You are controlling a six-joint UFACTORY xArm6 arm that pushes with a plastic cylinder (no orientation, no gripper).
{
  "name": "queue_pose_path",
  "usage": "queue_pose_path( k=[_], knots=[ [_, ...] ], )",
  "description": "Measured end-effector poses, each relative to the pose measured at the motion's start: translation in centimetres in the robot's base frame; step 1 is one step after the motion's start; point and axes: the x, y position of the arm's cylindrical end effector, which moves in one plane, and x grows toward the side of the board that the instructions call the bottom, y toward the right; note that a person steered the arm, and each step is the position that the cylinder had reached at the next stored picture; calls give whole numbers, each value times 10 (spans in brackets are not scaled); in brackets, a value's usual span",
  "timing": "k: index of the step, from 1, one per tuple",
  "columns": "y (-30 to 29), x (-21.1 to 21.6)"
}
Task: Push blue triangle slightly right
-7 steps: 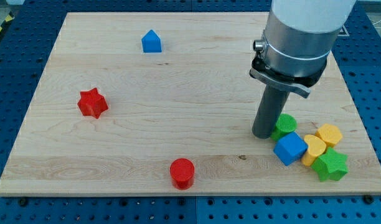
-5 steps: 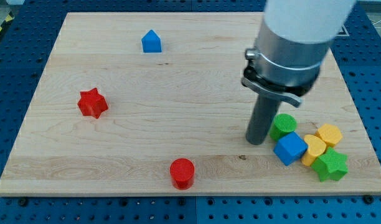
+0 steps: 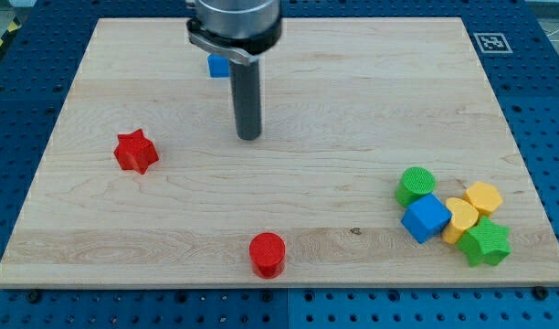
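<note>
Eight small coloured blocks are counted on the light wooden board (image 3: 289, 238). Two are blue: a blue triangle block (image 3: 216, 65) near the view's top, and a blue cube (image 3: 426, 219) at the view's lower right. Two are red: a red star block (image 3: 135, 151) at the view's left and a red cylinder (image 3: 267, 254) near the view's bottom. Two are green: a green cylinder (image 3: 415, 185) and a green star block (image 3: 485, 242). Two yellow blocks are seen: a yellow hexagon (image 3: 484, 197) and a yellow heart-like block (image 3: 460, 217).

The blue triangle block is largely hidden behind the arm's collar; only its lower left part is shown. My tip (image 3: 249, 137) is placed below the blue triangle block, slightly to its right and apart from it. No jaws are fitted; the arm ends in a plain dark rod.
</note>
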Motion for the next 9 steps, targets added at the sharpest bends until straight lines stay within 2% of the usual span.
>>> queue_pose_path(
  k=[4,5,7,9],
  knots=[
    [-99,-104],
    [-82,-116],
    [-71,-116],
    [-34,-116]
  ],
)
